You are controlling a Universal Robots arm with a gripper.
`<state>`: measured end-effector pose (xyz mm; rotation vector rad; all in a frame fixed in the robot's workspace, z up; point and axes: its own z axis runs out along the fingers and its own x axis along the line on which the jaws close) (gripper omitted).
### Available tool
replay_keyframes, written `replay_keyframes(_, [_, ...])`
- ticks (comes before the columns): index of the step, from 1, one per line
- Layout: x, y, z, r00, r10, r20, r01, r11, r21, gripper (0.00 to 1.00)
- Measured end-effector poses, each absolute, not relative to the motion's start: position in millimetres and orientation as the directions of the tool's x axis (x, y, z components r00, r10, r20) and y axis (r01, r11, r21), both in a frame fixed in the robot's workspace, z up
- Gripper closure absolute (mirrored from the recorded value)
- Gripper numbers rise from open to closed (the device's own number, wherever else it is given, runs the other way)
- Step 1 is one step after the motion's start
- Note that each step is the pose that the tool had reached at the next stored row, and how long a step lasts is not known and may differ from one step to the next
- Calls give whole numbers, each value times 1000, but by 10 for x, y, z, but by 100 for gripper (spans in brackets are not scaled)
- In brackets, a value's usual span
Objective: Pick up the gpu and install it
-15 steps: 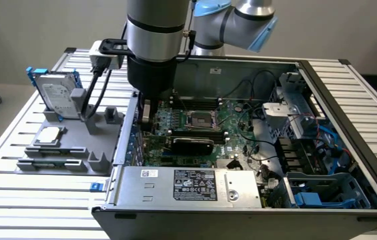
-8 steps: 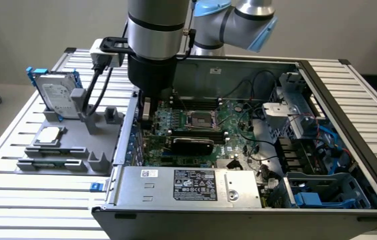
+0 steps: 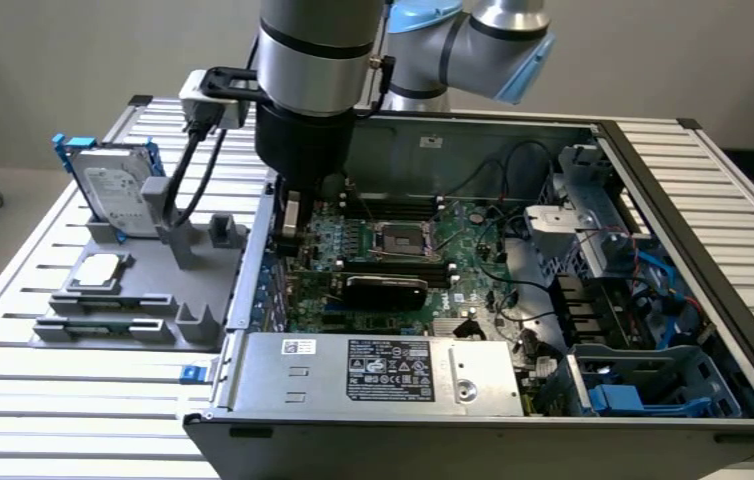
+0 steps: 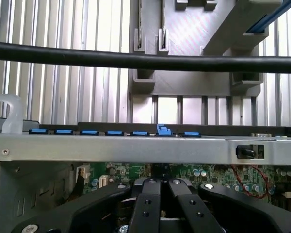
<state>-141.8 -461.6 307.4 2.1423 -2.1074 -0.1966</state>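
The gpu, a black-shrouded card on a green board, stands on edge across the motherboard inside the open computer case, just below the processor socket. My gripper reaches down into the case beside its wall on the exterior view's left, a short way from the card's end and apart from it. In the wrist view the two black fingers meet with nothing visible between them, so my gripper is shut. The card itself is hidden in the wrist view.
A grey parts holder on the slatted table carries a silver hard drive in a blue frame, a processor and memory sticks. The power supply fills the exterior view's left part of the case's near end. A black cable crosses the wrist view.
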Motion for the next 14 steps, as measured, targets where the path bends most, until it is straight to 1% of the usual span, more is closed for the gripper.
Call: replay_keyframes(14, [-1416,-4616,2998,16,-1000,0,-983,-16,184,89])
